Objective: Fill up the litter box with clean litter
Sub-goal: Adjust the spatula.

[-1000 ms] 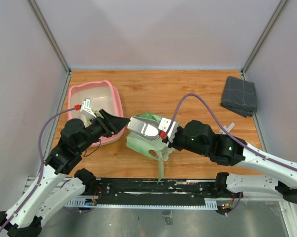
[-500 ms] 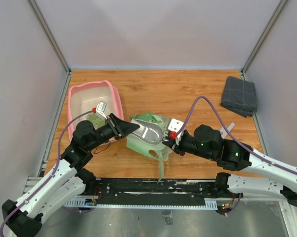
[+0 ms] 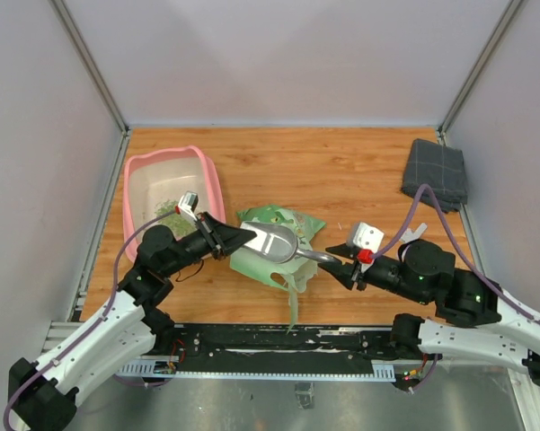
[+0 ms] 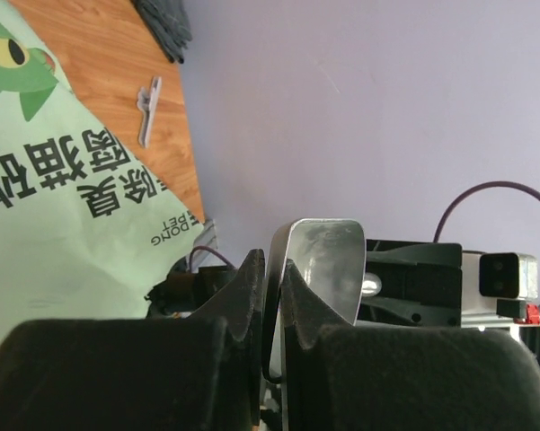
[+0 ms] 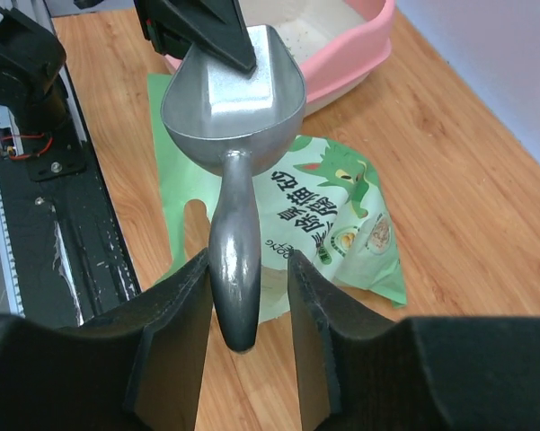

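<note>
Warm orange-brown wooden tabletop, grain running side to side, under soft, even light. Closed in behind the tabletop and along both its sides by plain pale lilac-grey walls. Met at its two far corners by slanting aluminium posts. Along its near edge, a black slotted rail; nearer than that, dull grey metal sheet

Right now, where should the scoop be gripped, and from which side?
Grip the handle, coming from its free end on the right. The scoop is above the bag, its narrow handle pointing at the right end effector, whose open fingers straddle it. The left end effector is shut on the bowl's rim, so that end is taken.
</note>
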Available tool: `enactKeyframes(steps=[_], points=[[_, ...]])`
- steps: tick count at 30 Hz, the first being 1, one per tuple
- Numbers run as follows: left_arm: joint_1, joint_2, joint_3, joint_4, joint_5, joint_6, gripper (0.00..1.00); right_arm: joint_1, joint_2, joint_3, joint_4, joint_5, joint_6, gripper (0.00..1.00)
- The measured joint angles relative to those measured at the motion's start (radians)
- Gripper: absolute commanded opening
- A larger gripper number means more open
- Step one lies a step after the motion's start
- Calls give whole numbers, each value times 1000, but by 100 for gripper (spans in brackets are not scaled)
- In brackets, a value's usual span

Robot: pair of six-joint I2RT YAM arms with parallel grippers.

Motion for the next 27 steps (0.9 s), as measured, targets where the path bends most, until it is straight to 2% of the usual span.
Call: enactKeyframes(steps=[4,10,14,17,20,22,23,24,25,26,27], points=[[0,10,2,18,6,-10,0,0,-14,-1,-3,-3,-6,40],[0,30,26,-18,6,17,0,0,78,30,-21,-13,-26,38],[0,37,39,-31,6,32,0,0,121,54,-22,-25,-30,31],[0,43,40,-32,7,37,0,0,126,55,-22,-26,-33,14],[0,50,40,-32,9,35,0,0,124,55,-22,-26,-40,3],[0,55,40,-32,9,35,0,0,124,55,-23,-26,-43,1],[0,57,40,-32,10,35,5,0,122,55,-23,-26,-44,1],[0,59,41,-31,10,35,18,0,120,55,-23,-26,-44,1],[0,61,42,-32,11,37,37,0,118,55,-25,-26,-44,1],[-1,63,46,-37,9,46,48,0,116,55,-27,-25,-44,1],[-2,66,59,-58,5,64,52,0,113,55,-34,-23,-43,1]])
